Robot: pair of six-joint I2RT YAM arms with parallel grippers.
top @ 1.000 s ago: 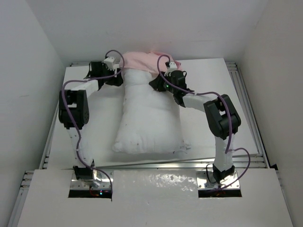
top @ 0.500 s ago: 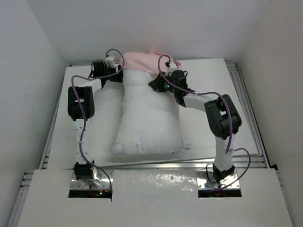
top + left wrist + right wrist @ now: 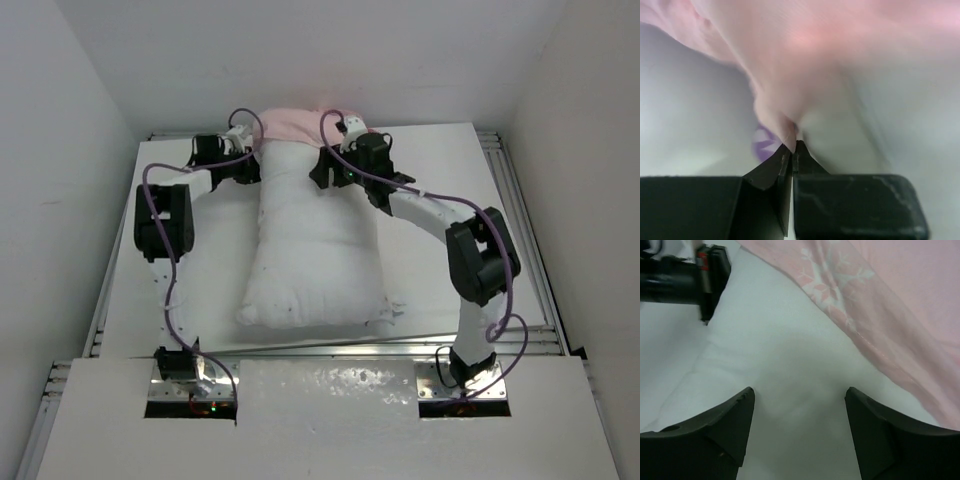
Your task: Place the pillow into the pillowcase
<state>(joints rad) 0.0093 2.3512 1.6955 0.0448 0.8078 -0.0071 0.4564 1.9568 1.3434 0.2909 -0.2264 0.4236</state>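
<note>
- This is a robot lab: a test bench set inside a booth.
- Plain white walls (image 3: 60,200) close in a white table (image 3: 420,280) on 3 sides.
- Metal rails (image 3: 330,347) frame the table's edges.
- 2 robot arms, the left arm (image 3: 160,220) and the right arm (image 3: 480,265), are bolted at the near edge.
- Purple cables (image 3: 515,330) loop along them.

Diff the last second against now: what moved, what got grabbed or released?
The left gripper closed on the pillowcase at its pink edge, by the far left corner of the pillow. The right gripper opened and edged slightly farther; it now hovers empty over the pillow. Pillow and pillowcase lie as before, only the pillow's far end covered.
</note>
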